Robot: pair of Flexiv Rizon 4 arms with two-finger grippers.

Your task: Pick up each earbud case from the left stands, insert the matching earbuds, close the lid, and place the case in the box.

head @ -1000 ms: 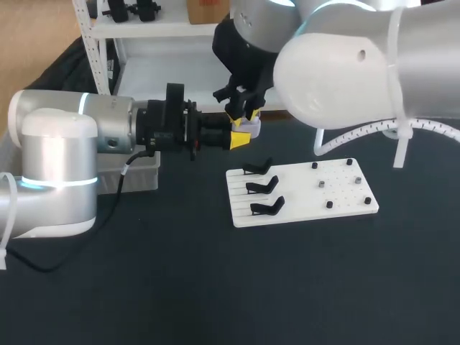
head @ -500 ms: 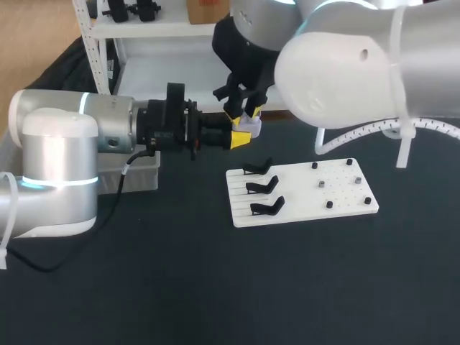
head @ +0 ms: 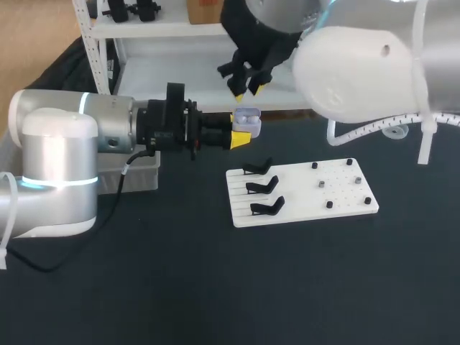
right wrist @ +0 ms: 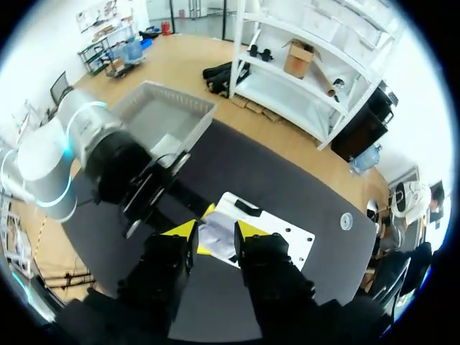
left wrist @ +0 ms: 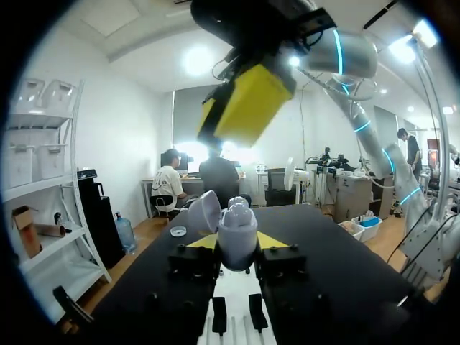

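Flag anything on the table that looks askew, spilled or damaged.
Nothing stands out. The left gripper holds the earbud case upright, lid open. The right gripper hangs open above it. The white board lies flat with three empty stands.

A robotics lab: a silver left arm (head: 65, 144) and a right arm (head: 359, 65) hang over a black desk (head: 215, 287) that carries a white peg board (head: 338, 190) with black stands (head: 260, 187), near a grey box (right wrist: 172, 118)
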